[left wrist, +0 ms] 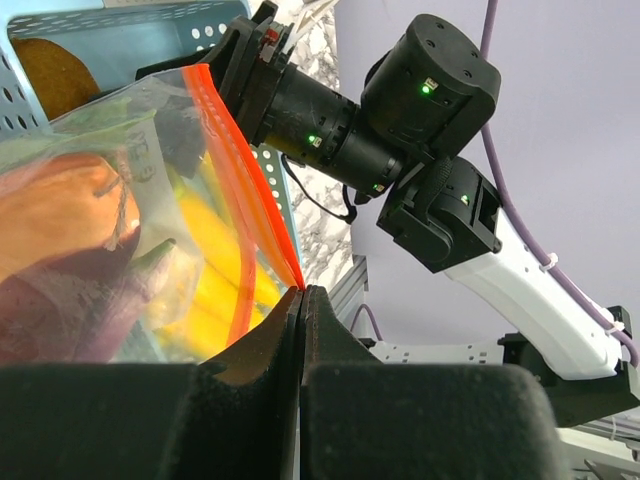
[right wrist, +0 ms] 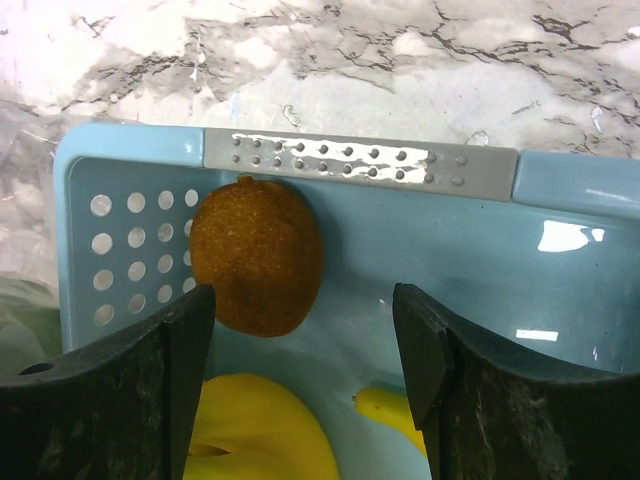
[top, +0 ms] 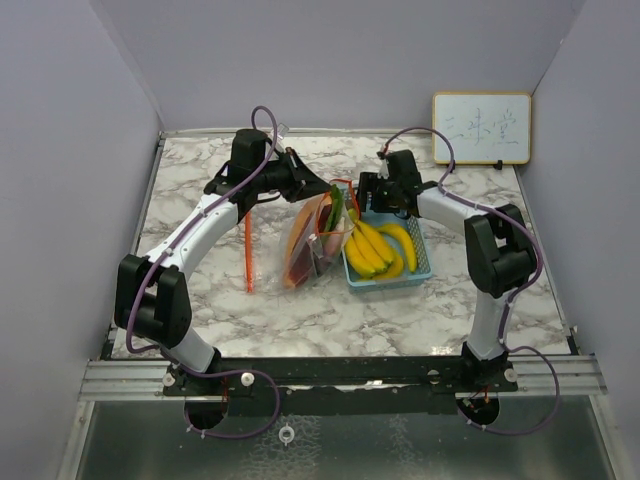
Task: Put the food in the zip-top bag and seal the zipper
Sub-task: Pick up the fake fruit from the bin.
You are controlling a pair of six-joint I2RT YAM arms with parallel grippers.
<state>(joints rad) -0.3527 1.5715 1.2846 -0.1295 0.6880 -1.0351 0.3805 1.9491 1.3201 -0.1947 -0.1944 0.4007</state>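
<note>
Blue basket (top: pixel 388 283) w/ bananas (top: pixel 370 248), bag (top: pixel 308 248) beside, whiteboard (top: pixel 481 128) behind

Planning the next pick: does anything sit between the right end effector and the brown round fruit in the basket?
Nothing visible does. The open right end effector hangs over the brown fruit, which lies uncovered in a corner of the blue basket. The bananas lie beside it, not over it.

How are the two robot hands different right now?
The left gripper is pinched shut on the orange zipper strip of the zip-top bag; the right gripper is open, holding nothing. The left gripper is at the bag; the right gripper hangs over the blue basket, above a brown fruit and bananas. Both have two black fingers.
</note>
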